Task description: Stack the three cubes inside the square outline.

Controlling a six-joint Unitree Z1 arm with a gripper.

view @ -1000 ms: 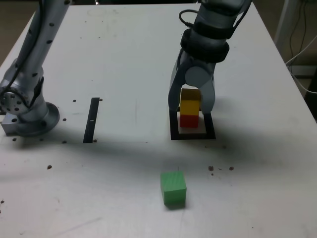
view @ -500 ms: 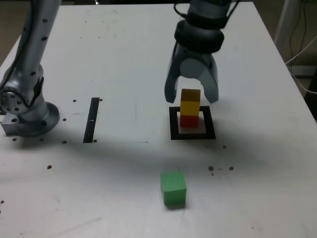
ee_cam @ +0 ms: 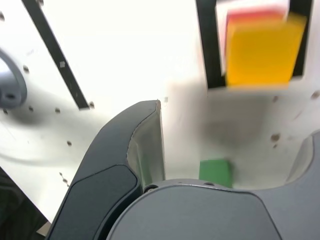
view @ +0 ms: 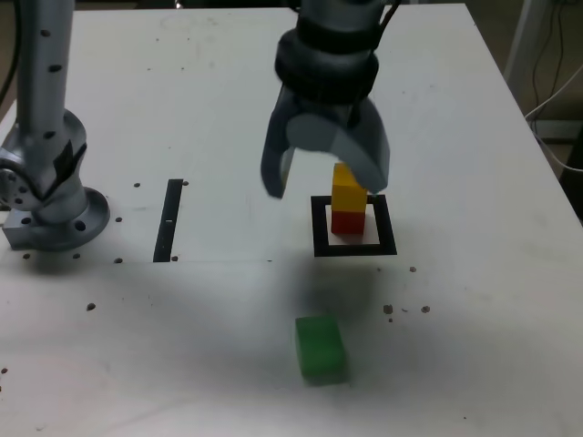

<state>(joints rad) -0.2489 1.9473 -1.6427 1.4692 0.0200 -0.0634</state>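
Cubes: yellow (view: 349, 189) atop red (view: 348, 223), green (view: 321, 350) apart; all plain-coloured.

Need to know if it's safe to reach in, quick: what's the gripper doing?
Gripper: open, fingers wide apart, holding nothing.

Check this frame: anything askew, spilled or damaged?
Nothing looks spilled or damaged. The yellow cube sits on the red cube inside the square outline; the green cube lies outside it.
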